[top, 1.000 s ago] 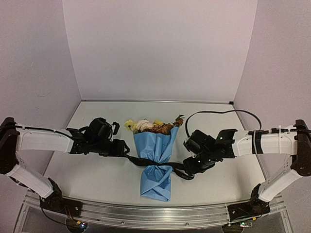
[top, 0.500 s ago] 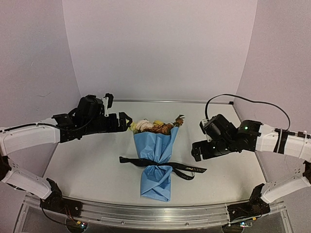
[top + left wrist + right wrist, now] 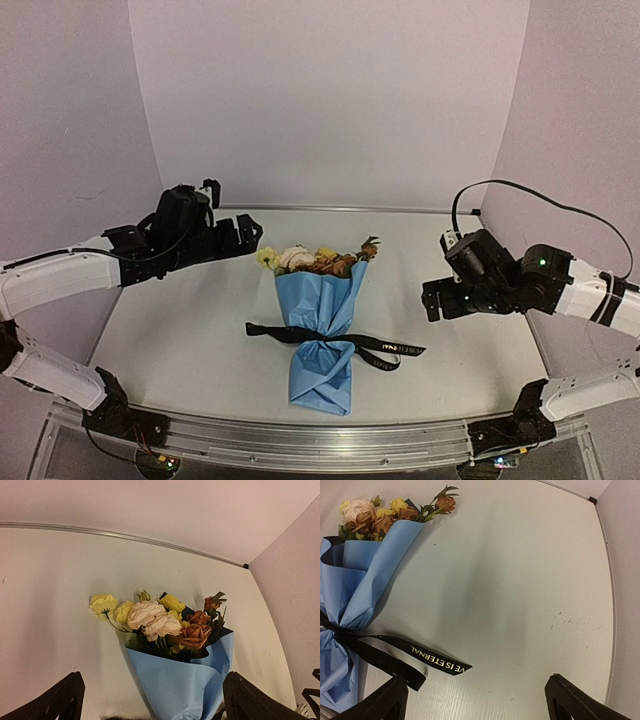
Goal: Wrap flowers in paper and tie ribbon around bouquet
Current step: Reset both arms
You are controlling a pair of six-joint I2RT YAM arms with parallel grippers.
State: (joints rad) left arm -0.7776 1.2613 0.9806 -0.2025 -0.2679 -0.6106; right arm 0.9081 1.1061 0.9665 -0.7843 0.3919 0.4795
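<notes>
the left end effector is released, its dark fingers spread wide with nothing between them, and it hangs above the bench just left of the bouquet, level with the flower heads. the right end effector is released too, its fingers wide apart and gripping nothing, and it hangs well to the right of the bouquet, level with the upper part of the wrap. neither one touches the bouquet. the bouquet lies flat on the bench between the two arms, heads pointing away from their bases. the flowers, yellow, pale pink and orange-brown, stick out of the far end of the paper. the light blue paper forms a cone that narrows toward the near end, then flares out again. the ribbon pinches the paper at that narrow waist. one black tail runs out left of the bouquet and one right, both lying on the bench. the right tail carries pale lettering.
</notes>
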